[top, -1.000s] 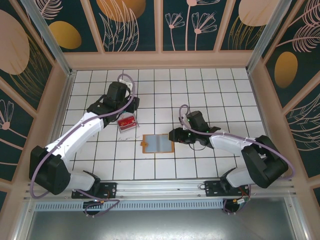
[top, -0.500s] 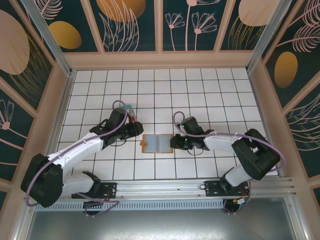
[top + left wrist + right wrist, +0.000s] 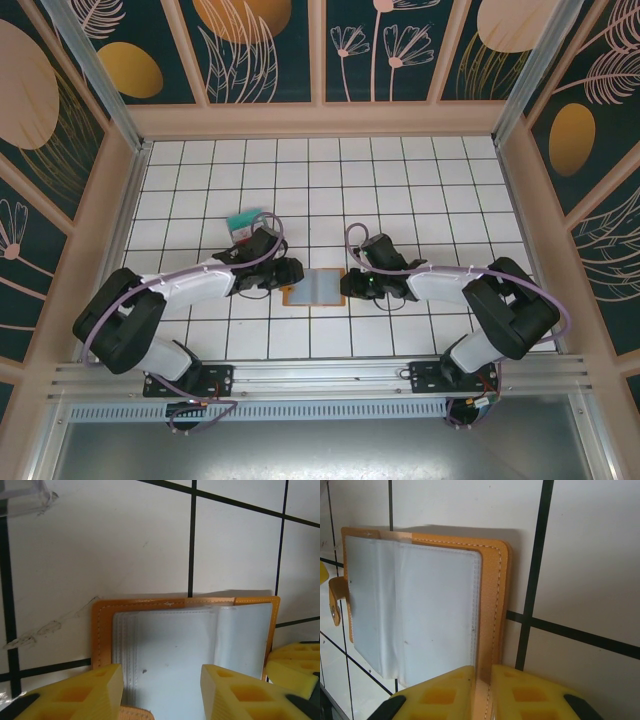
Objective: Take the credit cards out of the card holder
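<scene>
On the white tiled table [image 3: 400,180], top view: the card holder [image 3: 315,287] lies open and flat near the front middle, sleeves up. The left gripper [image 3: 287,272] is at its left edge and the right gripper [image 3: 350,285] at its right edge, both arms low. The credit cards [image 3: 243,222] sit in a small pile behind the left arm, teal face up, well apart from the holder.

Left wrist view: the left gripper's yellow fingers [image 3: 75,695] are spread wide, released, one over the holder's orange left border, the other over the sleeves [image 3: 170,650]. They grip nothing. The grey-clear sleeves are layered and slightly lifted on the right half. A scrap of clear plastic [image 3: 22,495] is at the top left corner. A second yellow fingertip is at the holder's far right corner.

Right wrist view: the right gripper's fingers [image 3: 530,695] are closed to a narrow gap, with the holder's stitched orange edge running between them, pinched. The sleeves lie flat against the cover. A snap tab [image 3: 335,605] sticks out on the far side.
</scene>
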You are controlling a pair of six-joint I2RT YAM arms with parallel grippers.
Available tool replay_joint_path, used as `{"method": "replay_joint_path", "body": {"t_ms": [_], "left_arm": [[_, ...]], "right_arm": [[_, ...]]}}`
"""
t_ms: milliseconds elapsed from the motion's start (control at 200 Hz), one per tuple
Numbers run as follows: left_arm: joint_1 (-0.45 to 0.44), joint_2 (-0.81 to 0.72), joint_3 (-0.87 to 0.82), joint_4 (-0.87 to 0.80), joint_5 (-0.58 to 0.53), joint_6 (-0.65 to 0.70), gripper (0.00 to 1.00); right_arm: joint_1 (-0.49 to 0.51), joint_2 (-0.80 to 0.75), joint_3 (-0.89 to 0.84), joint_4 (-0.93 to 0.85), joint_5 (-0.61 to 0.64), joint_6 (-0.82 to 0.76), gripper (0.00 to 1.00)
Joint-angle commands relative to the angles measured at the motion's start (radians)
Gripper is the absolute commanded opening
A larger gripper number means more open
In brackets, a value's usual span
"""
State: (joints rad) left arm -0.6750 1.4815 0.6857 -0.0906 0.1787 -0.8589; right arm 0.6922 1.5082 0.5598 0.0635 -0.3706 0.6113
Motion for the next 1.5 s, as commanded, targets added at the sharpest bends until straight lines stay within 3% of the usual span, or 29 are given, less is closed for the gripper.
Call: {"method": "replay_joint_path", "body": {"t_ms": [0, 520, 1216, 1351, 1496], "left_arm": [[-0.009, 0.022, 0.025, 0.033, 0.022, -0.01, 0.45], [-0.033, 0.105, 0.048, 0.029, 0.049, 0.005, 0.44], [-0.108, 0.18, 0.139, 0.186, 0.203, -0.03, 0.47], [-0.109, 0.145, 0.157, 0.157, 0.16, -0.028, 0.47], [-0.108, 0.081, 0.182, 0.045, 0.039, 0.009, 0.47]], "right_arm": [[0.007, 0.012, -0.012, -0.02, 0.03, 0.004, 0.18], [0.007, 0.034, 0.001, -0.012, 0.019, 0.002, 0.19], [0.007, 0.041, 0.009, -0.016, 0.021, -0.001, 0.19], [0.006, 0.037, 0.012, -0.024, 0.023, -0.001, 0.19], [0.006, 0.037, 0.012, -0.027, 0.025, -0.001, 0.19]]}}
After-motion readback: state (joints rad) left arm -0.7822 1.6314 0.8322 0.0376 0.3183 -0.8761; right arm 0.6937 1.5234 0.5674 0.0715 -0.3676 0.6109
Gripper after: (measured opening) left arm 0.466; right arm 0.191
